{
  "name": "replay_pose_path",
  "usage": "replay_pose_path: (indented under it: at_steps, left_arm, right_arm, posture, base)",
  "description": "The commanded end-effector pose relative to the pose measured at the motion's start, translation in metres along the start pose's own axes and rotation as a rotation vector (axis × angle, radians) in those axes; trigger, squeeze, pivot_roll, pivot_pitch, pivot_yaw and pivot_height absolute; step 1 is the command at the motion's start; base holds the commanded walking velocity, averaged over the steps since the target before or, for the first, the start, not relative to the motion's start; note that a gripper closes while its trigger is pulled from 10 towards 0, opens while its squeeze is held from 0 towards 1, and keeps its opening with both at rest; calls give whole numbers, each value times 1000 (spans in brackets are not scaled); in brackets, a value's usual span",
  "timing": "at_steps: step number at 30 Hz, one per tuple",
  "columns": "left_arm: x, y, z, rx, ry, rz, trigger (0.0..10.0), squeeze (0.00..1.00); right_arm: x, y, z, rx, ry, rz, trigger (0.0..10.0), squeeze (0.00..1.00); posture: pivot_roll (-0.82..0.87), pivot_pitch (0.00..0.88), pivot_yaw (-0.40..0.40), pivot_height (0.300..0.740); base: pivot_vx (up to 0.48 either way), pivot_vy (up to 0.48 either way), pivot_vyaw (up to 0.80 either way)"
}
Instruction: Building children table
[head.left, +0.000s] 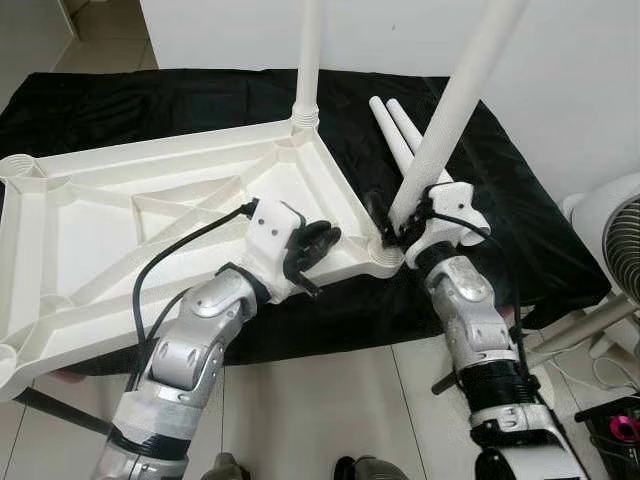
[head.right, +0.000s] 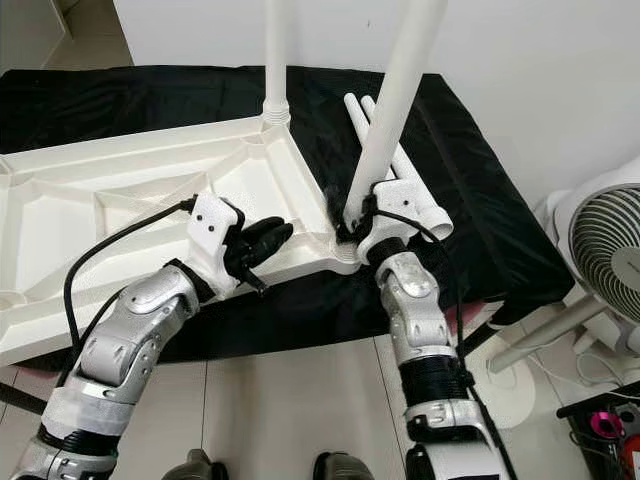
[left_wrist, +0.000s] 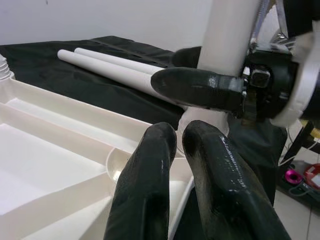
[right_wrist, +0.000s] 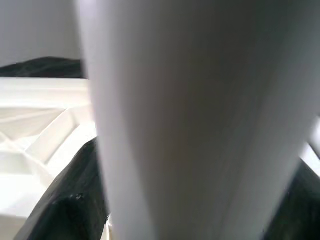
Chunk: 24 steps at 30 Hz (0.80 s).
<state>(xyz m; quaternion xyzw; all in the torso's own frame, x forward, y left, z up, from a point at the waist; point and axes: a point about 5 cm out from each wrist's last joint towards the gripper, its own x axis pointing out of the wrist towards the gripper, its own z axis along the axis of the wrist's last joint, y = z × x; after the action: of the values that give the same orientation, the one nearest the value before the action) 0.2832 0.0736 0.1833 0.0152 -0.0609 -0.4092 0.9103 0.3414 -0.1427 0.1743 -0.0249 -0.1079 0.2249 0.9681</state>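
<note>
Left eye view: right claw (head.left: 398, 228) is closed around a white leg (head.left: 455, 105), whose foot sits at the corner hole of the table top (head.left: 110, 215). Left claw (head.left: 322, 240), fingers together and empty, hovers beside it. Keep the leg straight while pushing.

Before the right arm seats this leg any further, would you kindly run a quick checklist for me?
1. Right gripper clamped on the leg near its base: ok.
2. Leg foot at the near corner socket: ok; how far it is seated: cannot tell.
3. Leg upright: not ok, it leans away from the tabletop.
4. Left gripper shut, held above the tabletop beside the socket: ok.
5. Far leg standing in its socket: ok.
6. Two spare legs lying on the black cloth, apart from the work: ok.
</note>
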Motion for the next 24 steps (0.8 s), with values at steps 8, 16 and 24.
replay_pose_path:
  at_steps: [8,16,24]
  left_arm:
    - [3,-14,-8,-10,26,-25,10000,0]
    - [2,-19,-22,18,93,-25,10000,0]
    - [1,-14,-26,27,122,-3,10000,0]
  right_arm:
    - [-2,8,-17,17,92,217,10000,0]
    - [-1,6,-26,21,119,231,1725,0]
    - [-5,2,-38,76,148,172,0,0]
  posture:
    - [-31,53,-28,740]
    - [-26,57,-27,740]
    - [-24,62,-21,740]
  base:
    - [0,0,0]
    - [0,0,0]
    - [0,0,0]
